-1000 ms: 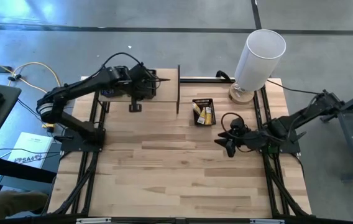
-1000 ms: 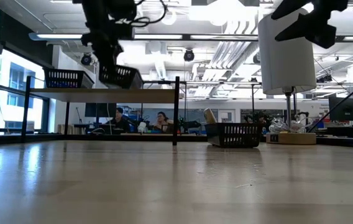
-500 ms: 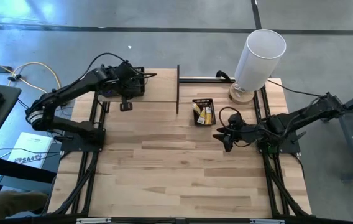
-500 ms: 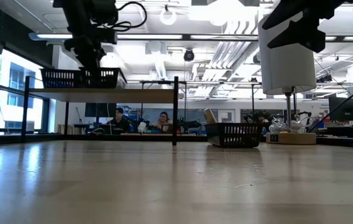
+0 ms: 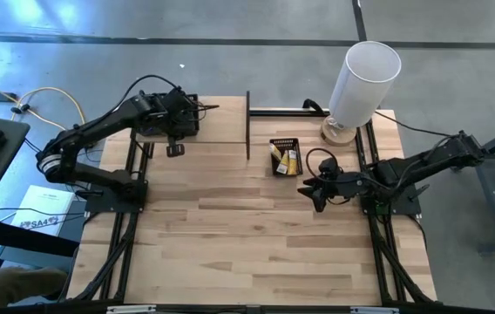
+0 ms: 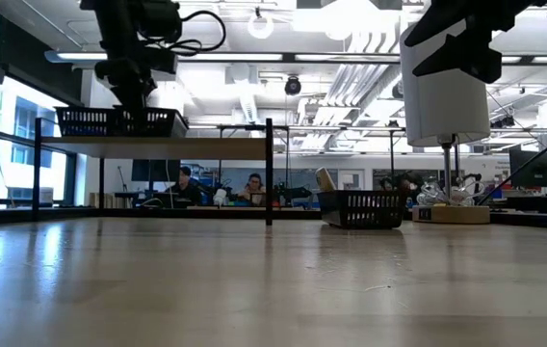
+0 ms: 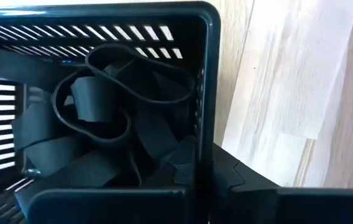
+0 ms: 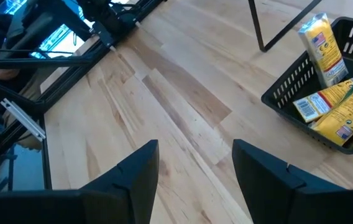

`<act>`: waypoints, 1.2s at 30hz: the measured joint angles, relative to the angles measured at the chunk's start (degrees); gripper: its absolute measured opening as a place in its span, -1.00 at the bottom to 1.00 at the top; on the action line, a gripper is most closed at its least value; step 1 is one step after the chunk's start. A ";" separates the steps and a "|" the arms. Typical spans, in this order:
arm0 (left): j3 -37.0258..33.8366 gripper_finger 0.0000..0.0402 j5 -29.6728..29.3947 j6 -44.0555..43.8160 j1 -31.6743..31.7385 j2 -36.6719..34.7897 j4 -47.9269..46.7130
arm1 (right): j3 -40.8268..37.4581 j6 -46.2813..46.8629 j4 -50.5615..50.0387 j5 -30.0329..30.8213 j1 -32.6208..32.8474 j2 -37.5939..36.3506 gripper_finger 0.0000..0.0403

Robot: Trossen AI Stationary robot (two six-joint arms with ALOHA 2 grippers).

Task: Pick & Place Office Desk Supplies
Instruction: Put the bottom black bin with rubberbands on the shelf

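A black mesh tray (image 7: pixel 102 37) holding black loops (image 7: pixel 96 99) sits level on the raised wooden shelf (image 6: pixel 206 147) at the table's far left. My left gripper (image 7: pixel 204 180) is shut on it from above (image 6: pixel 131 92). In the low view, the tray (image 6: pixel 153 121) stands against a second mesh tray (image 6: pixel 86 121) on the shelf. Another mesh tray (image 5: pixel 285 157) with yellow packets (image 8: pixel 335 106) rests on the tabletop near the far middle. My right gripper (image 5: pixel 315 194) hovers open above the table on the near side of that tray, nothing between its fingers (image 8: pixel 195 168). My left gripper grips the tray's side wall (image 7: pixel 206 112) close to a corner, one finger inside the tray and one outside. The fingers come from above, slanting down. The tray stays level with its bottom at the shelf's surface.
A tall white cylinder (image 5: pixel 365 78) stands on a round base at the far right corner. The shelf's dark post (image 5: pixel 248 126) rises between the shelf and the packet tray. Bare wooden tabletop (image 5: pixel 247 244) fills the near half. People sit in the room beyond (image 6: pixel 249 188).
My left gripper has carried the tray along the shelf toward the table's left edge and a little down. The tray hung tilted above the shelf's middle before; now it sits level against the second tray.
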 joint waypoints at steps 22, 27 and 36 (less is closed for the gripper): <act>0.17 -0.49 -3.26 -9.82 -5.65 0.04 -0.02 | 0.00 -8.96 0.39 -4.04 0.02 0.00 -0.05; 0.44 -0.49 -4.85 -10.03 -7.32 0.04 0.02 | 0.00 -13.74 0.35 -7.74 -0.87 0.00 -0.05; 0.50 -0.49 -15.67 -13.20 -12.26 -0.97 0.00 | 0.00 -17.10 0.32 -13.59 -6.74 0.00 -0.05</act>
